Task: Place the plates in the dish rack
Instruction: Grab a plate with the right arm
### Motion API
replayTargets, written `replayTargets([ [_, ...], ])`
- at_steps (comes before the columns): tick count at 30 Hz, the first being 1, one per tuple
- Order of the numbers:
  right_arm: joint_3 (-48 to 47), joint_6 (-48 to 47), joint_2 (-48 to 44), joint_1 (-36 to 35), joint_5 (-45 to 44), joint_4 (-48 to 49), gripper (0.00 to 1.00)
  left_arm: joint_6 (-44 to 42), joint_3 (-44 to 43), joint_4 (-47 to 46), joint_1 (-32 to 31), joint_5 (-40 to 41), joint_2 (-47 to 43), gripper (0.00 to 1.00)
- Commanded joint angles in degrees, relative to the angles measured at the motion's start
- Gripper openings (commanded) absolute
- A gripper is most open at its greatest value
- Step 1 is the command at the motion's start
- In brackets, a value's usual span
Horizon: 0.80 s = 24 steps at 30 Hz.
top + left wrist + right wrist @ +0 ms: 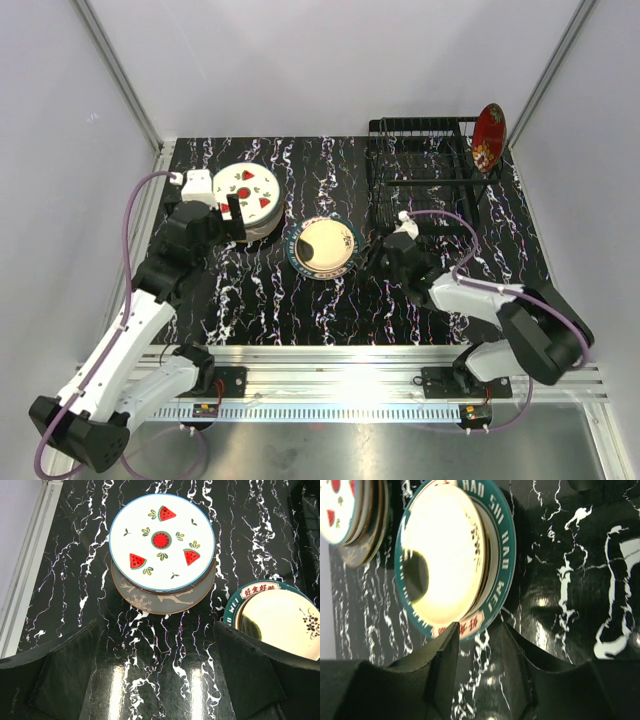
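A stack of plates (247, 196) lies at the back left, a white watermelon plate (162, 542) on top and a brown-grey plate (160, 601) under it. A second stack lies mid-table, a cream plate on top and a larger teal-rimmed plate (320, 247) at the bottom; it also shows in the right wrist view (452, 555). The black wire dish rack (425, 170) stands at the back right with a red floral plate (488, 137) upright at its far right end. My left gripper (238, 222) (157, 680) is open and empty just in front of the watermelon stack. My right gripper (378, 252) (479, 655) is open, its tips at the teal plate's right rim.
The table (300, 310) is black marble-patterned, with white walls on three sides. An aluminium rail (330, 365) runs along the near edge by the arm bases. The watermelon stack's edge (350, 520) shows at the top left of the right wrist view.
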<state>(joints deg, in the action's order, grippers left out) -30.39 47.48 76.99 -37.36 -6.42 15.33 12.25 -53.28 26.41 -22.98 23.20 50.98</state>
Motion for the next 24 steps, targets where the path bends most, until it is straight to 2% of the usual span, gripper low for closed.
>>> replayTargets([
  [1,-4.9,2.4,4.5,-1.0,-5.1,7.6,0.46,-0.1,0.9,-4.4,-0.4,2.0,-3.4,0.99],
  [5,-8.1,0.2,9.4,-1.1,-5.4,8.2,0.46,0.2,0.5,-3.9,-0.7,1.3,-3.0,0.99],
  [10,-12.0,0.3,13.0,-1.0,-7.8,3.7,0.45,0.0,-0.2,-2.9,-1.1,0.8,-2.1,0.99],
  [14,-12.4,1.8,14.8,-1.0,-9.3,2.5,0.45,-0.7,0.6,-3.5,-1.2,4.0,-4.0,0.99],
  [24,-14.3,2.9,18.5,-1.0,-9.9,1.8,0.42,-0.6,0.4,-3.4,-1.4,2.9,-4.1,0.99],
])
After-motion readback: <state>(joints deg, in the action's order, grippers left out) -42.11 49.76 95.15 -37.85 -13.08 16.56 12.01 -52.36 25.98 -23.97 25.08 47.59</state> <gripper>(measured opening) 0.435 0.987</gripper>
